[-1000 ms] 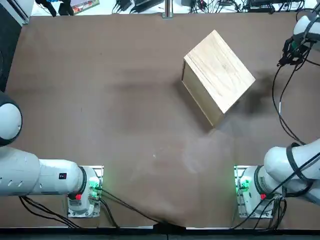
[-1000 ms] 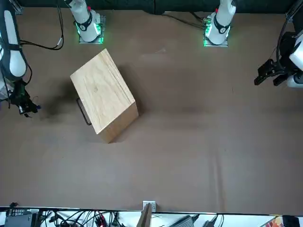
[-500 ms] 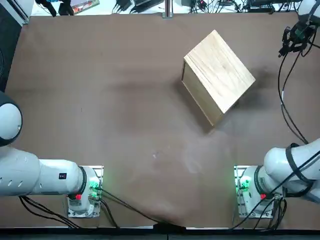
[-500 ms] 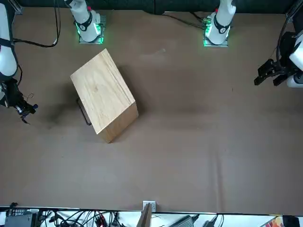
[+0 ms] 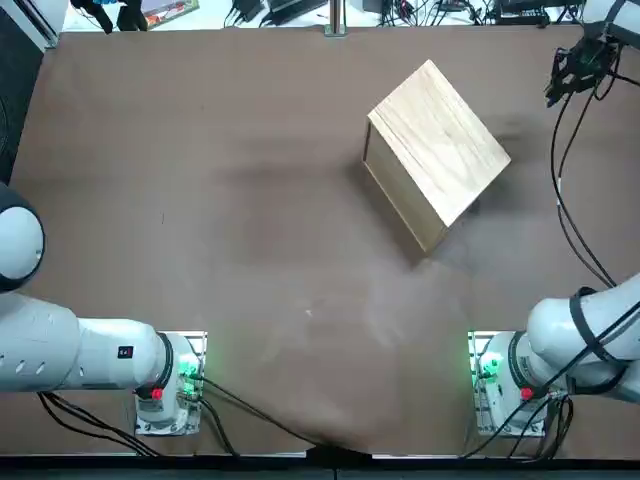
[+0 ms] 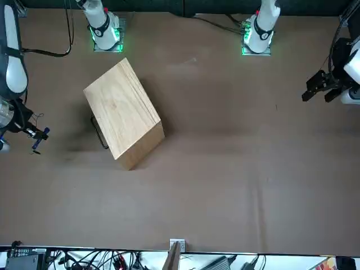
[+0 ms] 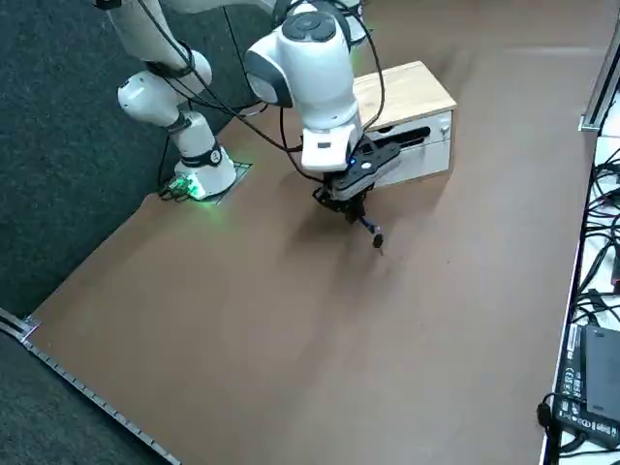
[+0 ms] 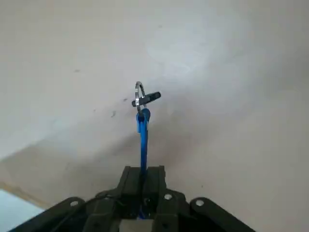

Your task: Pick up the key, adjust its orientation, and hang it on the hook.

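Note:
My right gripper [image 8: 143, 172] is shut on the key [image 8: 142, 133], whose blue head sticks out from between the fingers and ends in a silvery ring [image 8: 139, 93]. In the right side view the gripper [image 7: 346, 201] hovers well above the brown table with the key [image 7: 371, 231] pointing down and outward. It is a short way from the wooden box [image 7: 403, 105], on the side that carries a black hook bar [image 7: 411, 138]. From the front, the gripper [image 6: 29, 133] is left of the box [image 6: 122, 113] and its hook [image 6: 99, 134]. Overhead, the gripper [image 5: 563, 82] sits near the table's far right corner.
The brown table [image 5: 220, 200] holds only the box [image 5: 437, 155]. Black cables [image 5: 565, 190] trail from my right arm down toward its base [image 5: 500, 385]. Cables and equipment line the far edge [image 5: 330, 12]; a table rail [image 7: 593, 77] borders the side.
The right gripper, still holding the key, has moved toward the table's far edge and then slightly toward the box. The box has not moved.

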Robot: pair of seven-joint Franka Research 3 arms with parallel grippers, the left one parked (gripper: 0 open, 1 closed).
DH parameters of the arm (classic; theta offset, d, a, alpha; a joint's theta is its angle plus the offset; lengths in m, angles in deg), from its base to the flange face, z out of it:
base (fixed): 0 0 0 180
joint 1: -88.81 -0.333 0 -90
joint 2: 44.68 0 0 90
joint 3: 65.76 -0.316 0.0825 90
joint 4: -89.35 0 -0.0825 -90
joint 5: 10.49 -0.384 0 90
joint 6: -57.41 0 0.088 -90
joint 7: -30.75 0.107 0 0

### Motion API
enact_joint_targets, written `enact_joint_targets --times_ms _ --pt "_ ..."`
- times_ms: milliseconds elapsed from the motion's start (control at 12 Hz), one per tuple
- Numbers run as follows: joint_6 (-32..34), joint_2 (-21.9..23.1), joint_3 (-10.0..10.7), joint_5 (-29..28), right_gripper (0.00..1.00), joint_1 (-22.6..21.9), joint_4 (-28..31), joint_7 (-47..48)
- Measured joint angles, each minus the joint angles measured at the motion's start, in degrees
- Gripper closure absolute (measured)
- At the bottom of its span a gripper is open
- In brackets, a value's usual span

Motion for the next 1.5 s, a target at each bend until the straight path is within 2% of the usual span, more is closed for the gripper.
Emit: enact_joint_targets --times_ms 667,917,1500 --pt "0.0 -3.0 0.0 1.0 0.96 -4.3 -3.4 -28.1" --pt "0.0 -4.6 0.0 1.6 0.96 -5.8 -5.9 -44.1" --pt "0.0 -10.3 -0.1 3.8 0.96 -11.0 -12.4 -62.8"
